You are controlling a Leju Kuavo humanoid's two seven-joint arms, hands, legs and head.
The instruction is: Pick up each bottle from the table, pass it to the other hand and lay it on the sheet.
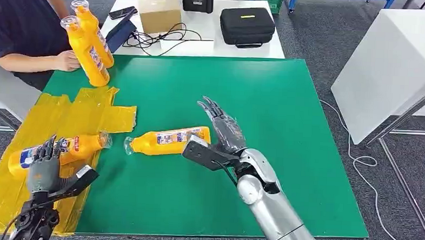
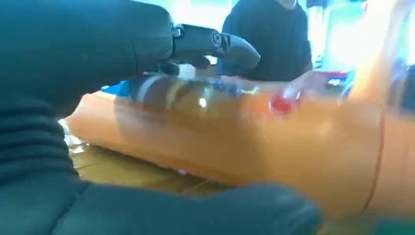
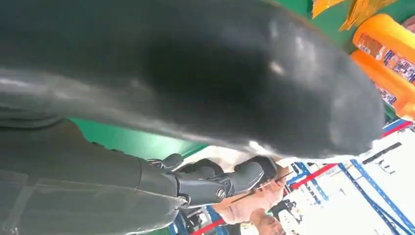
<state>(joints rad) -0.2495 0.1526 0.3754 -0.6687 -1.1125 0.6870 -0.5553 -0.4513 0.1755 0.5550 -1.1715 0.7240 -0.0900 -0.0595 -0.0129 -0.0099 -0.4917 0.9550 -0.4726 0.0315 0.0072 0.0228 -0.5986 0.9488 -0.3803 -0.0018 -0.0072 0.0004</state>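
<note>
An orange bottle [image 1: 169,141] lies on its side on the green mat [image 1: 284,155], cap toward the yellow sheet [image 1: 91,115]. My right hand [image 1: 220,135] is at its base end, fingers stretched out and thumb spread, holding nothing. A second orange bottle [image 1: 63,150] lies on the sheet. My left hand [image 1: 47,169] sits over its base end with fingers and thumb apart; in the left wrist view that bottle [image 2: 254,137] rests on the sheet between the fingers [image 2: 220,46] and thumb, with a gap showing. Two more bottles [image 1: 89,47] stand tilted at the mat's far left corner.
A person sits at the far left, one hand [image 1: 68,61] resting by the two standing bottles [image 3: 386,58]. Behind the mat a white table carries a cardboard box [image 1: 159,10], cables and a black case [image 1: 247,25]. A white panel [image 1: 391,68] stands to the right.
</note>
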